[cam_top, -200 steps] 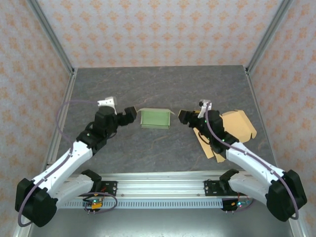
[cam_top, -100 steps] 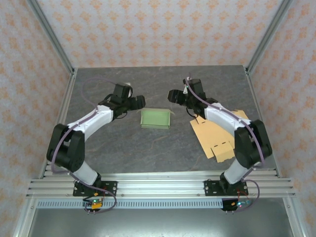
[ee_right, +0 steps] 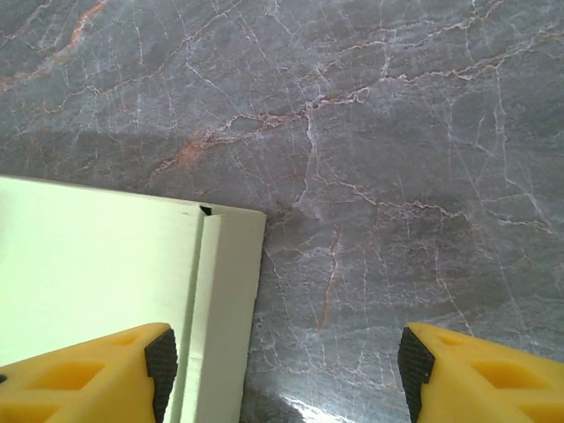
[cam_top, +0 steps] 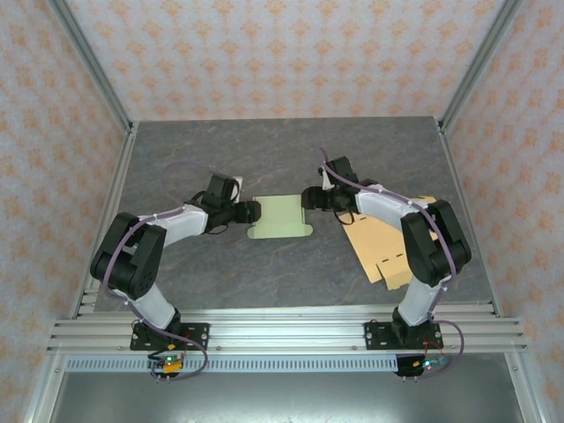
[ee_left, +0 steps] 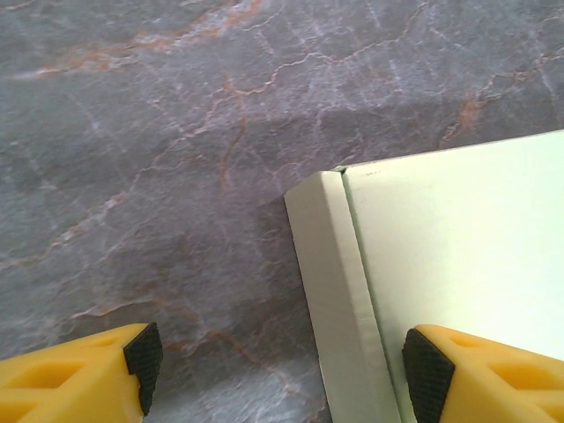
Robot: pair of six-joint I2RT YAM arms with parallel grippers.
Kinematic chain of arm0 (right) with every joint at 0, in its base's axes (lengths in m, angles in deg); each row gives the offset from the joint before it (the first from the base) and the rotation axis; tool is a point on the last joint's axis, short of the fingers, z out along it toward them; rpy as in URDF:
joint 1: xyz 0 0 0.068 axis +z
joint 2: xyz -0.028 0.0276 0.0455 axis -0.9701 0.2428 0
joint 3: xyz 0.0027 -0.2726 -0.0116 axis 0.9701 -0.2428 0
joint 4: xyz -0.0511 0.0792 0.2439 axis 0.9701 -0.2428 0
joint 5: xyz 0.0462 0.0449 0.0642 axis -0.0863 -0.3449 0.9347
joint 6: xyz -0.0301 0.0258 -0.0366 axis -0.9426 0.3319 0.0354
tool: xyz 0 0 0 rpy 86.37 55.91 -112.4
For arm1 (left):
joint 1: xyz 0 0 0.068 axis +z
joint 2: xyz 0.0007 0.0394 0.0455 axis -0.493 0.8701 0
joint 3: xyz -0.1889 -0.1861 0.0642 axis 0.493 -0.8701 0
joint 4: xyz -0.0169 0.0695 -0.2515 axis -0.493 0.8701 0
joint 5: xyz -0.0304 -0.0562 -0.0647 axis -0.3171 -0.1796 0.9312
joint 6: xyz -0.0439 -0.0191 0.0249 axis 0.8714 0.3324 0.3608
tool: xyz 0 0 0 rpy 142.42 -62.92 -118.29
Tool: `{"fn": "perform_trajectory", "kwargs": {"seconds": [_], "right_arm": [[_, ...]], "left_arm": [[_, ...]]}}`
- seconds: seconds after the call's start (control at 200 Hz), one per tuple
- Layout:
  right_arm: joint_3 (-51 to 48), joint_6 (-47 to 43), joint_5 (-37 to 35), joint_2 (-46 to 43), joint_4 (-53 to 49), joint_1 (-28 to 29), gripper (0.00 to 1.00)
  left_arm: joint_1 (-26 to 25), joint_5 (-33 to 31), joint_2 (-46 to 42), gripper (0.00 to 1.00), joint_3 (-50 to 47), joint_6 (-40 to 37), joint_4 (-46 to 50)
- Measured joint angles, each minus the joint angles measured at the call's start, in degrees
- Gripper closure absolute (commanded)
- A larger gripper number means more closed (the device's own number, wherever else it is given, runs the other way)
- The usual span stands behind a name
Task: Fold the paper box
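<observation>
Arms had dropped beside the paper box, on the desk between left gripper and right gripper. Its open tray now showed a pale top, so we judged it nearly closed. Both jaws gaped, empty.

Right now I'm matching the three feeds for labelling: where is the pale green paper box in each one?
Top external: the pale green paper box lies at table centre, between the left claw and right claw.
Left wrist: lower right, its narrow side flap toward mid-picture.
Right wrist: lower left, the flap on its right edge.
Shared landmark: the grey marbled table under it.
</observation>
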Motion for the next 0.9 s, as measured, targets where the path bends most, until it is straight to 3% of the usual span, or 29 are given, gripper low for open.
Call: {"fn": "perform_trajectory", "kwargs": {"seconds": [0.255, 0.501, 0.646, 0.896], "right_arm": [[0.2, 3.3, 4.8, -0.1, -0.4, -0.7, 0.33], [-3.6, 13.6, 17.1, -0.1, 7.4, -5.3, 0.25], [-6.1, 18.0, 23.4, 0.2, 10.8, -8.3, 0.24], [-7.0, 21.0, 29.7, 0.9, 15.0, -8.3, 0.23]], "left_arm": [[-0.2, 0.3, 0.0, 0.28, -1.2, 1.5, -2.4], [0.5, 8.0, 2.0, 0.63, -1.4, 3.8, -6.6], [2.2, 14.8, 3.2, 0.7, -4.5, 5.8, -15.3], [5.2, 20.1, 3.9, 0.74, -7.7, 9.0, -21.7]]}}
